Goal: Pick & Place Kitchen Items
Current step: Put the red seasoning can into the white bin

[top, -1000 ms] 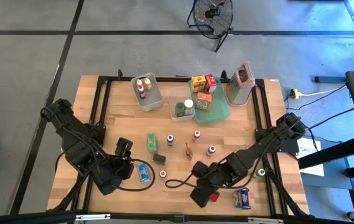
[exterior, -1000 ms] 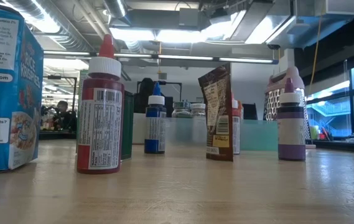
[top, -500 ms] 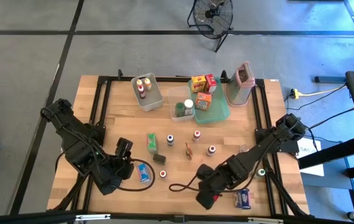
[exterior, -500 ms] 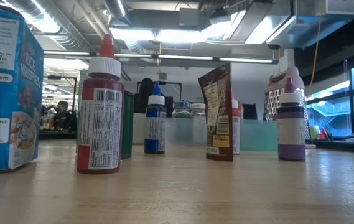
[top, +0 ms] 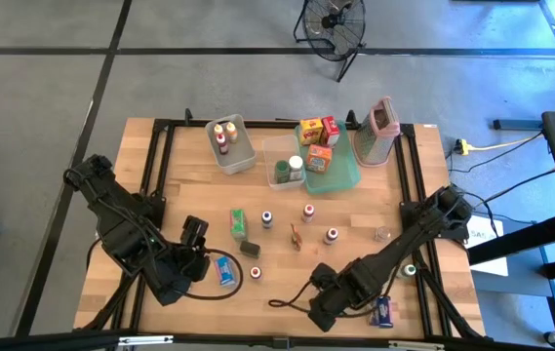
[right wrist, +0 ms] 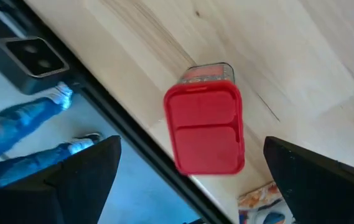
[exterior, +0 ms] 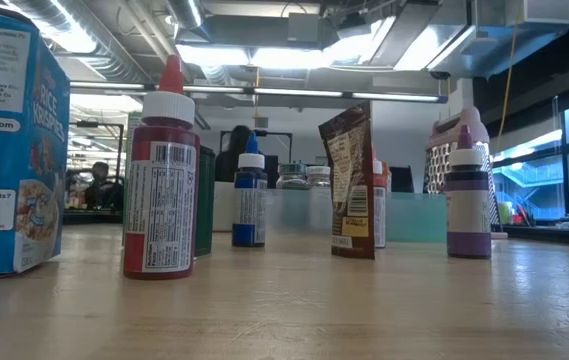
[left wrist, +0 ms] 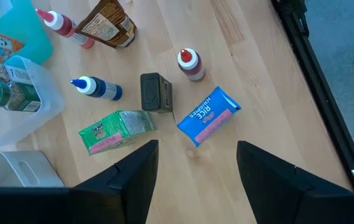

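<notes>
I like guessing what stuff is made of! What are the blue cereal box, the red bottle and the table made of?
The blue cereal box looks like printed cardboard: flat faces, sharp folded edges. The red bottle seems to be see-through plastic with a paper label, white cap and red tip, probably holding red liquid. The table looks like light wood, with grain lines and joined strips showing.

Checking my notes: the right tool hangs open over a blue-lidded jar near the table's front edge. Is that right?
Not quite: the lid is red, not blue. The right wrist view shows the right tool open over a red-lidded jar near the table's front edge.
</notes>
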Action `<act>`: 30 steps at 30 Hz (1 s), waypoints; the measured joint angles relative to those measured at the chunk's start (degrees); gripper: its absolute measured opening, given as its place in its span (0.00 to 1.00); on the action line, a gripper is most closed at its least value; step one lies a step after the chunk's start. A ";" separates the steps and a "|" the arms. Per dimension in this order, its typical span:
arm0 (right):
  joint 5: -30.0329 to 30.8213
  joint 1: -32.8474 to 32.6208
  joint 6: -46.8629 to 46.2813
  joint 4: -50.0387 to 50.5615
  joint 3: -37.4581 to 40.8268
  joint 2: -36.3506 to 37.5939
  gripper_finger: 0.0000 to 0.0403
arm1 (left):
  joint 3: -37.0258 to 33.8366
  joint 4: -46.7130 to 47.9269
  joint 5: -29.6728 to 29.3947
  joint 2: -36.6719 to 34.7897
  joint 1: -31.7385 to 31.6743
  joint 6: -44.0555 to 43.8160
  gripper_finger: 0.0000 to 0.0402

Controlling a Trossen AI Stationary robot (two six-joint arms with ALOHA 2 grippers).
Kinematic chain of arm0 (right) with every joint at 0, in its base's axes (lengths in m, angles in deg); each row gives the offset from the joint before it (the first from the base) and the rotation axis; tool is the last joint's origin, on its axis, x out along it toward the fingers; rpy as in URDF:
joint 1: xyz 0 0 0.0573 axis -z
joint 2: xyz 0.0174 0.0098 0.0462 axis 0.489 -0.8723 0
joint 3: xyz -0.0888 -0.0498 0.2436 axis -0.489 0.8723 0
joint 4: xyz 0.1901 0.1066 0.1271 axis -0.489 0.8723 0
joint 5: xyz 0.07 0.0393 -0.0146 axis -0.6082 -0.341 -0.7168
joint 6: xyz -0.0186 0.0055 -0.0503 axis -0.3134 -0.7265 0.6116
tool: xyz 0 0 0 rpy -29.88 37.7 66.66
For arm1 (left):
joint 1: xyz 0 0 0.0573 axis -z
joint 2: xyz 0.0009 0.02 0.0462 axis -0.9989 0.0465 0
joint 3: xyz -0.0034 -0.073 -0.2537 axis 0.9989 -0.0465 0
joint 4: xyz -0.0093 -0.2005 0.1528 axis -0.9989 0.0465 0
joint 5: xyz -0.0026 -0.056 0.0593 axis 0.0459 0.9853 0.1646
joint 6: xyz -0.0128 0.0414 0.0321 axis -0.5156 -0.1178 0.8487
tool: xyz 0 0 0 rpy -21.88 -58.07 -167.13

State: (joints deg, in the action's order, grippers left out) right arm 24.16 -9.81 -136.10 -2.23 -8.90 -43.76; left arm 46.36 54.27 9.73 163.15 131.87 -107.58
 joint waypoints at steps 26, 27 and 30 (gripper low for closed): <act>-0.75 0.04 4.50 0.74 0.00 -5.70 0.76 | 0.00 -3.65 -0.01 0.00 -0.50 1.97 0.53; -0.65 0.04 4.50 0.82 0.00 -5.70 0.73 | 0.00 -3.62 0.23 0.00 -0.50 1.82 0.53; -0.62 0.04 4.50 0.89 0.00 -5.70 0.63 | 0.00 -2.48 0.44 0.00 -0.46 0.96 0.53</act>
State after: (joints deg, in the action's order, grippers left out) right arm 23.54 -9.77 -131.60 -1.34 -8.90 -49.46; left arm 46.36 51.79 10.16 163.15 131.41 -106.62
